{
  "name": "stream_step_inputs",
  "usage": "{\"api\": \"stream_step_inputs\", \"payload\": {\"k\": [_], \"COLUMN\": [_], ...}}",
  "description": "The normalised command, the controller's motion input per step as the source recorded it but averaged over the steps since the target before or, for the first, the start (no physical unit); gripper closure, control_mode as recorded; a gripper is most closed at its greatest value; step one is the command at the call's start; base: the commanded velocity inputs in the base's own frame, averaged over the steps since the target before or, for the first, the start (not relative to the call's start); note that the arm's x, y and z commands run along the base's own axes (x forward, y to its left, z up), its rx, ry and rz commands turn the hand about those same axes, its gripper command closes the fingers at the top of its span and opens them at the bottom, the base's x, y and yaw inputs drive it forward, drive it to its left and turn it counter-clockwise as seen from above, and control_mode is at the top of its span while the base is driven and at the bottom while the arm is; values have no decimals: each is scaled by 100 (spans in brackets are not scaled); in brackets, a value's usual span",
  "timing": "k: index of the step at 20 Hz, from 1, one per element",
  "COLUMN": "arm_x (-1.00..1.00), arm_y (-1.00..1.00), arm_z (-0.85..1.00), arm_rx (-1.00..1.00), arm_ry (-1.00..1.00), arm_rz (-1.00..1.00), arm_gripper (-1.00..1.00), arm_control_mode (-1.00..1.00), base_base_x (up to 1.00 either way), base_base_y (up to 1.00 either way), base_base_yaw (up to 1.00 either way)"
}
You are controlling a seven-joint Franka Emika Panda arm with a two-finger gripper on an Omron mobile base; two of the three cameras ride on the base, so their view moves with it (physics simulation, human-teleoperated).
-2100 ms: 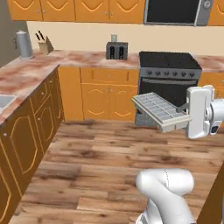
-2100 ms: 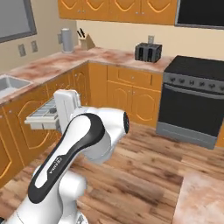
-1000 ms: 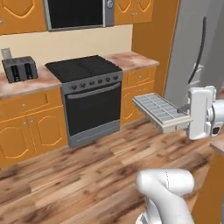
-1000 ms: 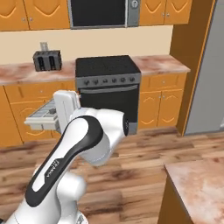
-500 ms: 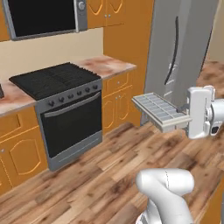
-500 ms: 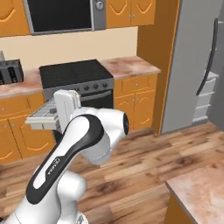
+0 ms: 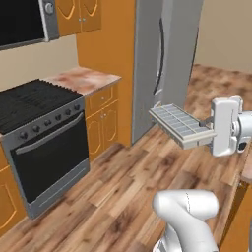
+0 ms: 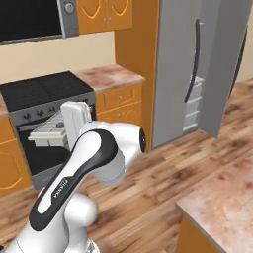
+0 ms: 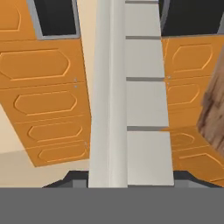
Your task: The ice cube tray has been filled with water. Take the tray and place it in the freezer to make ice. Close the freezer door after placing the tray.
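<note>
The ice cube tray (image 7: pixel 180 125) is a pale grey-white grid of small cells, held level above the wooden floor. My gripper (image 7: pixel 211 134) is shut on its near end. From the right base the tray (image 8: pixel 48 130) sticks out to the left of my gripper (image 8: pixel 67 129), in front of the oven. In the hand view the tray (image 9: pixel 127 109) runs edge-on straight up from the gripper (image 9: pixel 127 177). The freezer (image 7: pixel 147 59) is tall and grey with long dark handles. It stands to the right in the right base view, the freezer (image 8: pixel 178 69) having one door swung open and white shelves showing behind it.
A black stove with oven (image 7: pixel 44 142) stands at the left under a microwave (image 7: pixel 22 19). Orange cabinets (image 7: pixel 103 115) with a stone counter fill the gap between stove and freezer. A stone-topped counter corner (image 8: pixel 222 197) lies close at the lower right. Wooden floor lies ahead.
The whole picture has swept sideways as the base turned: the stove slid left and the freezer came into view. The tray stays held the same way in the gripper.
</note>
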Motion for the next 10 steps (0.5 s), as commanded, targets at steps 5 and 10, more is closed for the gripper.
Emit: {"api": "stream_step_inputs", "payload": {"k": [5, 10], "arm_x": [0, 0], "arm_y": [0, 0], "arm_z": [0, 0], "arm_rx": [0, 0], "arm_ry": [0, 0], "arm_rz": [0, 0], "arm_gripper": [100, 100], "arm_control_mode": [100, 100], "base_base_x": [68, 82], "base_base_y": [14, 11], "base_base_yaw": [-36, -35]}}
